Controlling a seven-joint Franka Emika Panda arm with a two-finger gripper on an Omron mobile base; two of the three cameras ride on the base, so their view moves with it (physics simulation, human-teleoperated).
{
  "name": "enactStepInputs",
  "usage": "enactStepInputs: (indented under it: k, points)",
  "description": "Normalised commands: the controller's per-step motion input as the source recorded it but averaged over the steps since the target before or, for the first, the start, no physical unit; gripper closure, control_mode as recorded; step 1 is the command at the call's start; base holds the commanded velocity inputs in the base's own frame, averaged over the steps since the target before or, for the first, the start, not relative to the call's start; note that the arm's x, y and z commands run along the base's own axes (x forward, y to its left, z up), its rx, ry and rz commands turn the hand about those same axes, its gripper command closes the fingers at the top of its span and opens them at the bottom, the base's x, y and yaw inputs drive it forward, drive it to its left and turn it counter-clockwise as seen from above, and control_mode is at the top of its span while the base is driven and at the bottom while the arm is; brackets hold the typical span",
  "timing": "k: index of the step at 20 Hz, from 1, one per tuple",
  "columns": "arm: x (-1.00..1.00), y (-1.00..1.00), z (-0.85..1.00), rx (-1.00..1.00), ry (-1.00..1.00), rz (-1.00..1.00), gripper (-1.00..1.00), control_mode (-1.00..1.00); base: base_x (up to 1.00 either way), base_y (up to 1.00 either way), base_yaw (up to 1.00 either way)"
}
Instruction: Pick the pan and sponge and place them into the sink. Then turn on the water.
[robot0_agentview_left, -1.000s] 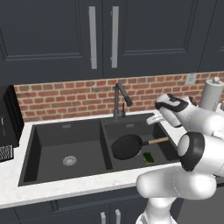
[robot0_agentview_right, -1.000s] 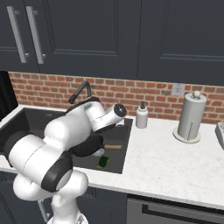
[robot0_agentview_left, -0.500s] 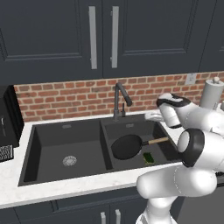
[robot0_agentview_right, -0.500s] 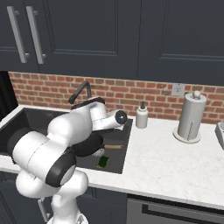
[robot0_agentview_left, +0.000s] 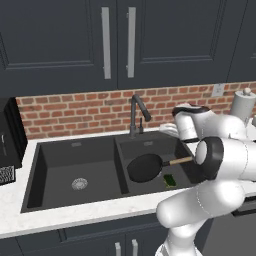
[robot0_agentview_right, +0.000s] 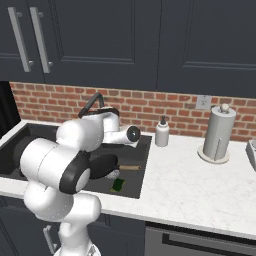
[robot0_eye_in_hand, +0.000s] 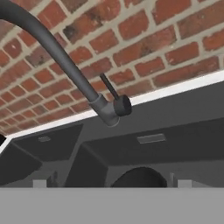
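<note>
The black pan (robot0_agentview_left: 144, 167) lies in the right basin of the black sink (robot0_agentview_left: 75, 150), its handle pointing right. The green sponge (robot0_agentview_left: 169, 180) lies beside it near the basin's front wall; both also appear in the right base view, pan (robot0_agentview_right: 102, 166) and sponge (robot0_agentview_right: 118, 185). My gripper (robot0_agentview_left: 168, 129) hovers over the back of the right basin, open and empty, pointing at the dark gooseneck faucet (robot0_eye_in_hand: 57, 54). The faucet's lever (robot0_eye_in_hand: 114, 95) is straight ahead of the gripper (robot0_eye_in_hand: 111, 183), some way off. The pan's rim (robot0_eye_in_hand: 140, 176) lies below. No water is in view.
A soap dispenser (robot0_agentview_right: 161, 132) and a paper towel holder (robot0_agentview_right: 218, 134) stand on the white counter to the right of the sink. A black appliance (robot0_agentview_left: 10, 132) sits at the far left. The brick backsplash (robot0_agentview_left: 75, 112) and dark cabinets (robot0_agentview_left: 115, 40) rise behind.
My hand has shifted a little to the left, closer to the faucet. The pan and sponge have stayed put in the basin.
</note>
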Motion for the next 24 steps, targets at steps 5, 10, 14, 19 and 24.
enactStepInputs:
  k: [5, 10, 14, 19, 24]
  points:
    - [0.23, 0.00, 0.00, 0.04, 0.00, 0.01, -1.00, -1.00, 0.00, 0.00, 0.00]
    - [0.14, 0.00, 0.00, 0.05, 0.00, 0.00, -1.00, -1.00, 0.00, 0.00, 0.00]
    - [0.12, 0.02, 0.00, 0.06, 0.00, 0.00, -1.00, -1.00, 0.00, 0.00, 0.00]
    - [0.12, 0.08, 0.00, 0.06, 0.00, 0.00, -1.00, -1.00, 0.00, 0.00, 0.00]
    - [0.14, 0.18, 0.00, 0.02, 0.00, 0.00, -1.00, -1.00, 0.00, 0.00, 0.00]
